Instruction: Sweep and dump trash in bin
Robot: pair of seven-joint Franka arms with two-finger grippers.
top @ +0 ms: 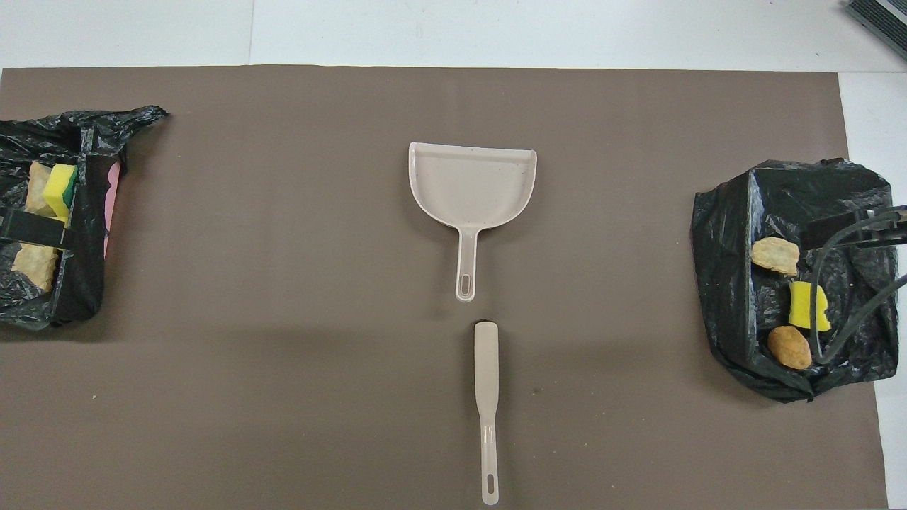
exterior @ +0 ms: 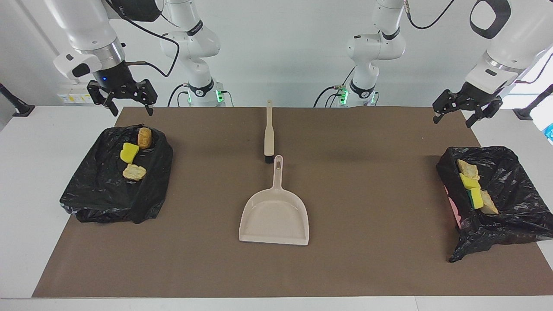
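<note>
Noting right hand point(exterior: 131, 110) hanging over black-bagged bin point(exterior: 99, 203) at right arm's end of worktop point(exterior: 26, 181), fingers spread, gripping nothing. Spotting trash directly below that hand, inside the bag: brown lump point(exterior: 144, 137), yellow sponge chunk point(exterior: 129, 152), tan lump point(exterior: 134, 172), all resting on the plastic, none touching the hand.

Moving along: brush point(exterior: 269, 129) lying flat on brown mat point(exterior: 367, 259), well apart from both hands, roughly midway between them; dustpan point(exterior: 274, 216) lying just beside brush head, handle pointing at it, pan holding no scraps. Seeing no scraps on mat, only tiny specks.

Reaching other black-bagged bin point(exterior: 518, 216): more trash sitting inside, yellow-and-green sponge piece point(exterior: 476, 198) among tan lumps. Finding left hand point(exterior: 452, 122) up above this bin, fingers also spread, gripping nothing.

Judging sweeping and dumping as done, with parking the arms as the likely step in hand. Advising, for doing it well: keeping both hands opened, rising straight off the bins before swinging sideways, avoiding snagging loose bag rims or dragging right arm's cable point(top: 847, 312) through the trash, staying high over brush and dustpan.
</note>
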